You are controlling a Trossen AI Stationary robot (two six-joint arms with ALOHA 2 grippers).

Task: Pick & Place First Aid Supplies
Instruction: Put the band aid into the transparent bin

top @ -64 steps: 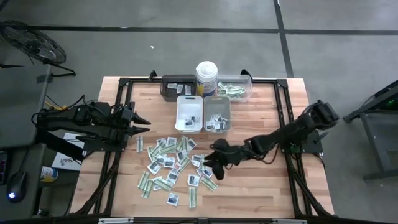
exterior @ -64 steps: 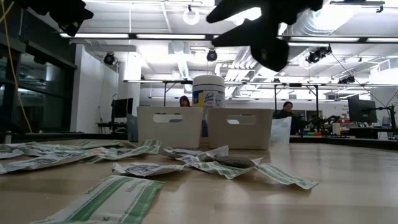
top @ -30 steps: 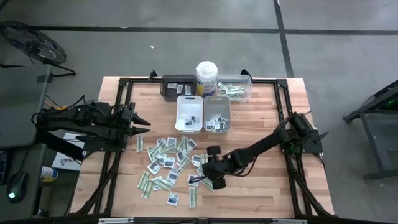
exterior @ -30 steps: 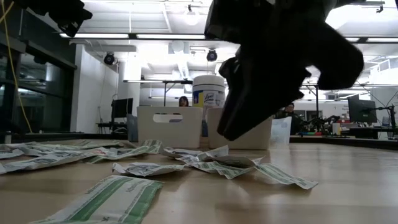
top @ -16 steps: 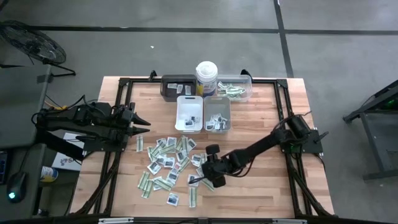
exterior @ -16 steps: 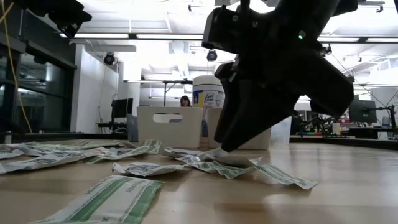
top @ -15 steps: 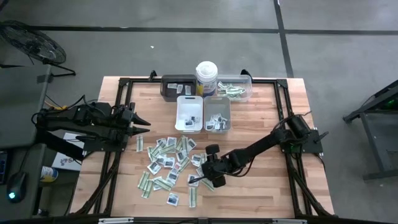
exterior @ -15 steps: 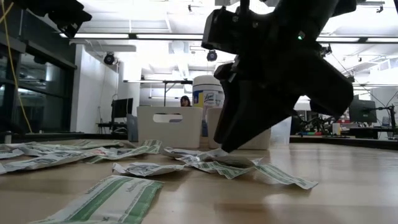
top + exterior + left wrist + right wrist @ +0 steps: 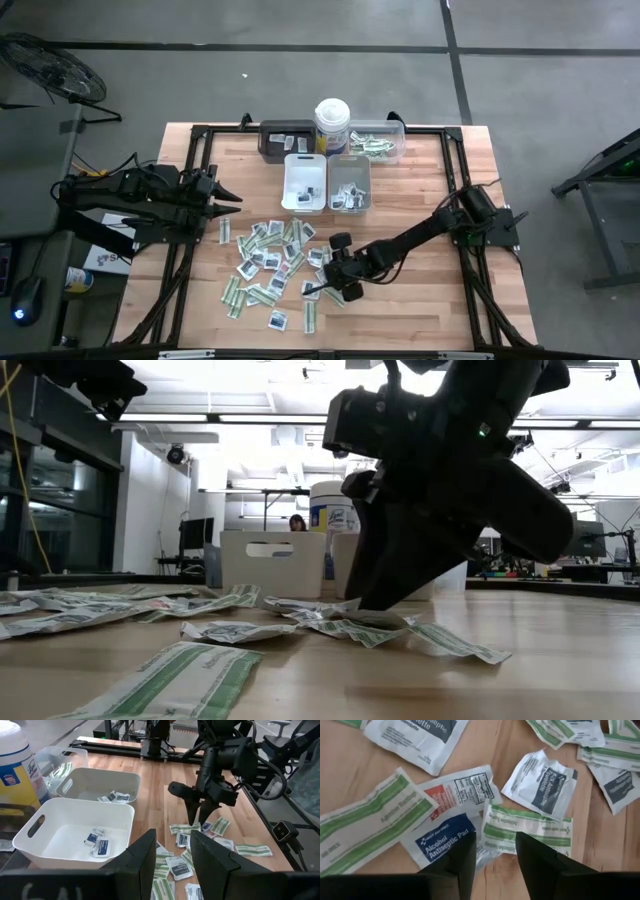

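Several small packets, white sachets and green-and-white strips, lie flat in a loose pile (image 9: 275,262) on the wooden table. My right gripper (image 9: 330,283) is open and points down at the pile's right edge (image 9: 375,603). In the right wrist view (image 9: 495,855) one finger stands over a blue-marked alcohol sachet (image 9: 442,840), the other over a green-and-white strip (image 9: 540,827). My left gripper (image 9: 232,201) waits open at the table's left side, above the table. My right gripper comes from above with its fingertips (image 9: 194,815) down at the packets. One finger (image 9: 462,852) is over the alcohol sachet's end, the other (image 9: 532,852) over the strip's near edge. Whether they touch the packets I cannot tell.
At the far side stand a white tray (image 9: 288,192) and a grey tray (image 9: 349,162) holding sachets, a dark tray (image 9: 266,140), a clear tray (image 9: 398,140) with strips, and a tall white canister (image 9: 331,125). Bare wood lies right of the pile. People sit in the room behind (image 9: 297,522).
My right gripper has gone down from above the pile until its fingertips are at the packets on the pile's right edge. The packets have stayed where they lay.
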